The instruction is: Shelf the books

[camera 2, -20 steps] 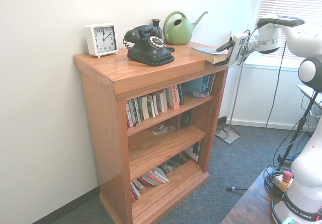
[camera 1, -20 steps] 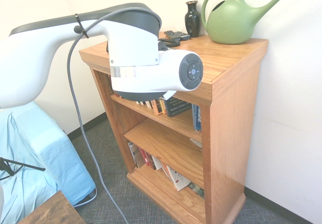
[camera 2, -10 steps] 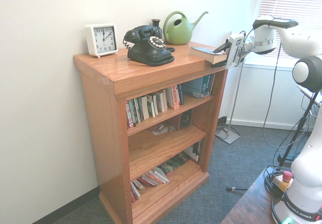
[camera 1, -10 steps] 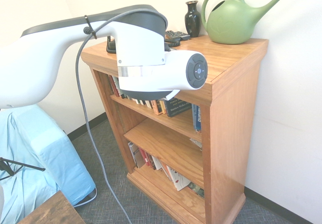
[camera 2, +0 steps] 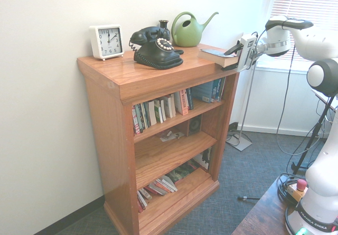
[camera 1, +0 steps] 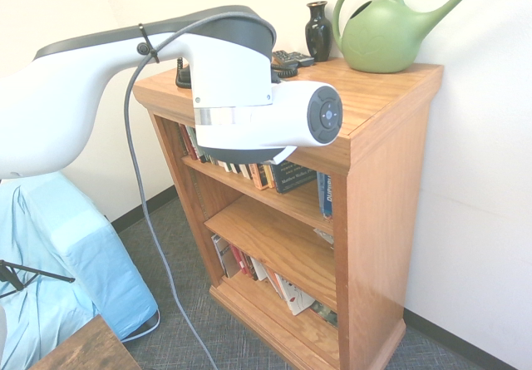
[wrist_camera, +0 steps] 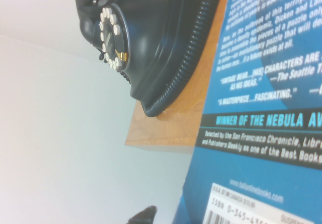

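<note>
Blue book point(camera 2: 219, 56) on the shelf point(camera 2: 142, 79) top meets your end effector point(camera 2: 236, 57), grip unclear, so grab it first.

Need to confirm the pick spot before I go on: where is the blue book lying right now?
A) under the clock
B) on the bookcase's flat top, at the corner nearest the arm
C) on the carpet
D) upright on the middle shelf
B: the second exterior view shows the blue book flat on the bookcase top, at the corner by the claw.
</note>
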